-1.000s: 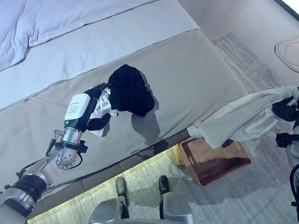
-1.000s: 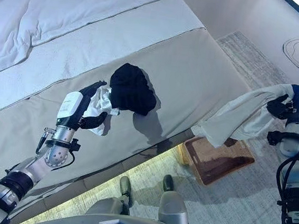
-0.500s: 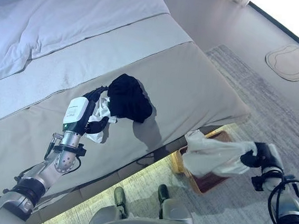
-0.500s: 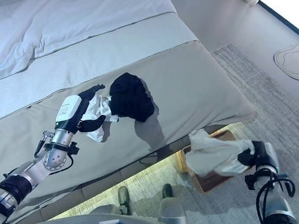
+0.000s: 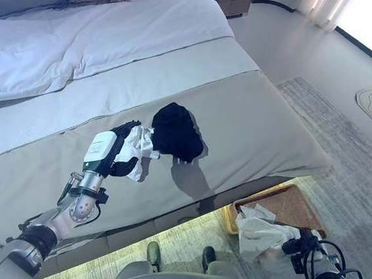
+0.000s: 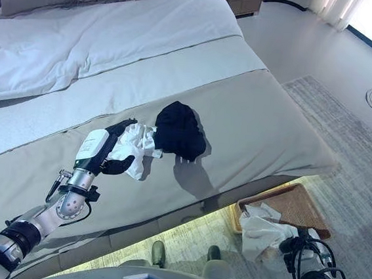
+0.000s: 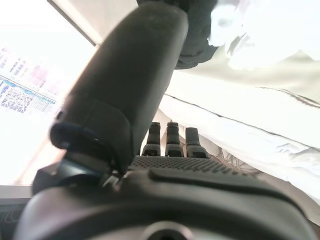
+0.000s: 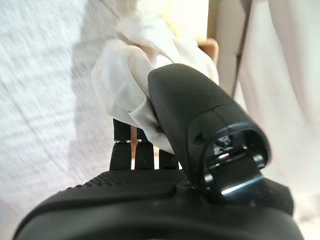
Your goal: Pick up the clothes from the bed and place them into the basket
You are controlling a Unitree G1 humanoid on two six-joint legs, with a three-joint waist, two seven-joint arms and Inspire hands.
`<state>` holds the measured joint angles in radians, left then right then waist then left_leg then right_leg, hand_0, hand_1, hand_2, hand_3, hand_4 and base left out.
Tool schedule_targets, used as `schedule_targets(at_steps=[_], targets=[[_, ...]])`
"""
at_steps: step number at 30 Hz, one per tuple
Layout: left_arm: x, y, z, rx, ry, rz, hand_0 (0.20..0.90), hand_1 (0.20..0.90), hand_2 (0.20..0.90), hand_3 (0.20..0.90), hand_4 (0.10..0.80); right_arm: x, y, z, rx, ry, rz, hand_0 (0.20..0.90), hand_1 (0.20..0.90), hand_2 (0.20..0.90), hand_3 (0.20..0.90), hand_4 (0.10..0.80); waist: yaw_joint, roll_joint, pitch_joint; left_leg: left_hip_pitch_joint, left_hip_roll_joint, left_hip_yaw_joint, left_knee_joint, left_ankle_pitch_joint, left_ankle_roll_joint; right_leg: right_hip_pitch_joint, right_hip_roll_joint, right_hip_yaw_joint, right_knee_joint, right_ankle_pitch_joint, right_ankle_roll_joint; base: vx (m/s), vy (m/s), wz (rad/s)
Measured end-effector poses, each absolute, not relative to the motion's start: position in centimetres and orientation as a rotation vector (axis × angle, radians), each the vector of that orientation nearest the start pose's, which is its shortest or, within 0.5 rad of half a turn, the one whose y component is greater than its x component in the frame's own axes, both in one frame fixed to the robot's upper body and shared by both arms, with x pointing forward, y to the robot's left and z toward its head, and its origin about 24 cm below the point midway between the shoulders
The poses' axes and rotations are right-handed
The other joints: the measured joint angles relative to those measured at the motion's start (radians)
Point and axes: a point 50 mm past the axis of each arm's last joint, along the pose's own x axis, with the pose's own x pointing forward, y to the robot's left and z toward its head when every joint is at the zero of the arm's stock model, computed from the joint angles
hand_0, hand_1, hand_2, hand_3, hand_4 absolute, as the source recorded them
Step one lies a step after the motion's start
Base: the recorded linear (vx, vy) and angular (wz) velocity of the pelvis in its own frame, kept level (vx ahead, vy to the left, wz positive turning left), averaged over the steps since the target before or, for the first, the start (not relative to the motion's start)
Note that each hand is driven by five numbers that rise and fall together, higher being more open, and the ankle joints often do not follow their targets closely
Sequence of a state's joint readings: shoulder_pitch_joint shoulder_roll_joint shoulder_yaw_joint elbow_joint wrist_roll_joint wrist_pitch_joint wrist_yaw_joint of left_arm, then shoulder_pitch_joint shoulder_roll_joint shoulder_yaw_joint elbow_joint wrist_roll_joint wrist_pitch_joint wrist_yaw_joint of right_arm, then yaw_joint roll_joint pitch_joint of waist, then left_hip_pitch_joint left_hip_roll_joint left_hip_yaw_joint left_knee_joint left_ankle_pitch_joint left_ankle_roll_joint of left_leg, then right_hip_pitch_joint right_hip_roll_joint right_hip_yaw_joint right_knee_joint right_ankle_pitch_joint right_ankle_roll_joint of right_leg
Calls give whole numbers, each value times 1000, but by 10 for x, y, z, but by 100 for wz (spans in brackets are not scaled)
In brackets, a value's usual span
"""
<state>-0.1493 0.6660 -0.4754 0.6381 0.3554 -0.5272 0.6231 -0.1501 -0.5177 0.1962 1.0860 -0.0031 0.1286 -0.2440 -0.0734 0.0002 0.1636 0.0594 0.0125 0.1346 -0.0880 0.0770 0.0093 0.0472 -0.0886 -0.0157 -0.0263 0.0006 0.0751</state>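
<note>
The right hand (image 5: 294,245), fingers pinched on the white garment (image 5: 259,233), hangs over the basket's (image 5: 298,206) near edge, while the left hand (image 5: 115,156) is open beside white cloth (image 6: 136,144) on the bed (image 5: 253,129), just left of the black garment (image 5: 177,132).

Black garment (image 5: 177,131) and white cloth (image 5: 137,145) on the beige bed (image 5: 254,120); brown, seemingly woven basket (image 5: 295,206).

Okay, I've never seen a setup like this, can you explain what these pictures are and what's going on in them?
This is a humanoid robot tidying clothes off a bed. Two pictures look down from cameras on its head; the two close ones come from cameras on its wrists. Its left hand is over the bed, open beside a white garment, with a black garment lying beside it. Its right hand is down by the floor, gripping a white cloth that drapes over the rim of a woven basket beside the bed.
</note>
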Motion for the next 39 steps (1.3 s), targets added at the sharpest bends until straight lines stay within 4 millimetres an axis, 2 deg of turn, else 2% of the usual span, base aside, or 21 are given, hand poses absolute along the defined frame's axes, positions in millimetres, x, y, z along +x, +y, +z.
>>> schedule_targets(at_steps=[8, 16, 23, 26, 34, 36, 39], targets=[[240, 242, -1, 979, -191, -37, 900, 900, 900, 900, 800, 181, -331, -84, -761, 929, -410, 900, 900, 900, 900, 800, 0, 0, 0, -1, 0, 0, 0, 0, 0, -2, 0, 1, 0, 0, 0, -4, -1, 0], [240, 243, -1, 979, -191, -36, 900, 900, 900, 900, 800, 187, -340, -73, -801, 873, -437, 900, 900, 900, 900, 800, -4, 0, 0, -3, 0, 1, 0, 0, 0, -4, 0, 2, 0, 0, 0, -13, -4, 0], [240, 242, -1, 977, -194, -35, 900, 900, 900, 900, 800, 208, -337, -52, -882, 738, -395, 900, 900, 900, 900, 800, -12, 0, 0, -6, 0, 1, 0, 0, 0, -4, 1, 2, -7, 2, -3, 0, 0, 0], [240, 242, -1, 976, -193, -33, 900, 900, 900, 900, 800, 220, -330, -41, -895, 656, -379, 900, 900, 900, 900, 800, -12, 1, 0, -12, 0, -3, 0, 0, 0, -7, 1, 0, -9, 3, -4, 0, 22, 2], [237, 230, -12, 935, -152, -4, 900, 900, 900, 900, 800, 262, -293, 21, -1042, 180, -395, 900, 900, 900, 900, 800, -3, 9, 5, -23, -2, -15, 0, 0, 0, -5, -1, -13, -22, 5, -2, -4, 35, 5], [237, 227, -12, 926, -153, -2, 900, 900, 900, 900, 800, 280, -287, 38, -1112, 105, -357, 900, 900, 900, 900, 800, 3, 16, 9, -44, -3, -30, 0, 9, -2, -17, -1, -27, -22, 6, -4, -147, 51, 18], [246, 222, -6, 913, -190, 12, 900, 900, 900, 900, 800, 318, -280, 81, -1182, -22, -369, 900, 900, 900, 900, 800, 21, 38, 51, -93, -3, -50, 1, 33, 0, -58, 0, -49, -20, 21, -2, -164, 67, 20]])
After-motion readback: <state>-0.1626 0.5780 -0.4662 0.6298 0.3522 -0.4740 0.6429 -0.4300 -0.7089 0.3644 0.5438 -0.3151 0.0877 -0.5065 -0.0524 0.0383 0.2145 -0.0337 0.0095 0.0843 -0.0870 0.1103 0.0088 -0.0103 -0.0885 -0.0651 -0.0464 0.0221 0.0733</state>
